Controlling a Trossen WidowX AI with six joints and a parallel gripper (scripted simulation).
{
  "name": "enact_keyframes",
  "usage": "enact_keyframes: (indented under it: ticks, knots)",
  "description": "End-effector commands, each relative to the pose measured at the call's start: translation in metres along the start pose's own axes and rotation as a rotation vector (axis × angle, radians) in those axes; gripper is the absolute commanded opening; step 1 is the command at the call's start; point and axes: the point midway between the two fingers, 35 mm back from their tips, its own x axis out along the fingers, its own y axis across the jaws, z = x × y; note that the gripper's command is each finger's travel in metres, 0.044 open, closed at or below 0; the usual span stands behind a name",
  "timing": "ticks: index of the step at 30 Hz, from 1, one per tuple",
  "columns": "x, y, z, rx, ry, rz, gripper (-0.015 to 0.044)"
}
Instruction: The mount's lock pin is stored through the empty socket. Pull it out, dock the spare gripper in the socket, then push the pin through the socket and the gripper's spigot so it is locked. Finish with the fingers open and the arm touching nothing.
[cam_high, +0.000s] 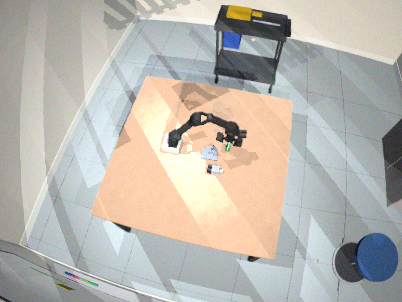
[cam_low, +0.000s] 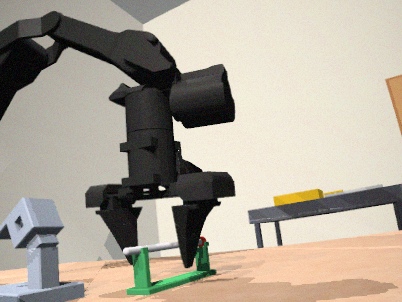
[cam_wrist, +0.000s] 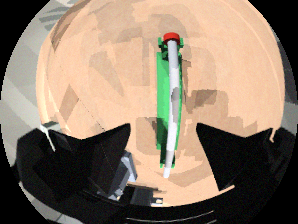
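Note:
The lock pin, a light grey rod (cam_low: 162, 247) (cam_wrist: 173, 95) with a red head (cam_low: 202, 242) (cam_wrist: 171, 37), lies across the two uprights of the green rack (cam_low: 175, 283) (cam_wrist: 163, 100) (cam_high: 228, 147). My gripper (cam_low: 159, 264) (cam_wrist: 164, 127) is open, with one finger on each side of the pin and nothing held. The blue-grey mount (cam_low: 42, 265) (cam_high: 210, 153) stands beside the rack, its tilted socket (cam_low: 37, 220) showing a square opening with no pin through it. The spare gripper, light grey and dark (cam_high: 215, 169), lies on the table near the mount.
The arm's white base (cam_high: 171, 145) stands on the wooden table (cam_high: 150, 200), to the left of the mount in the top view. A dark cart (cam_high: 247, 65) (cam_low: 260, 216) with a yellow item (cam_high: 239, 13) (cam_low: 298, 198) stands beyond the table. A blue stool (cam_high: 377, 257) stands on the floor.

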Motion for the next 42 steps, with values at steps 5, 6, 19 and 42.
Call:
enact_keyframes:
  ticks: [5, 6, 19, 42]
  knots:
    - [-0.016, 0.003, 0.001, 0.001, 0.002, 0.009, 0.044]
    - [-0.017, 0.004, 0.001, 0.001, 0.003, 0.011, 0.044]
    - [-0.036, 0.012, 0.001, 0.006, 0.012, 0.048, 0.044]
    - [-0.072, 0.025, 0.002, 0.012, 0.025, 0.103, 0.044]
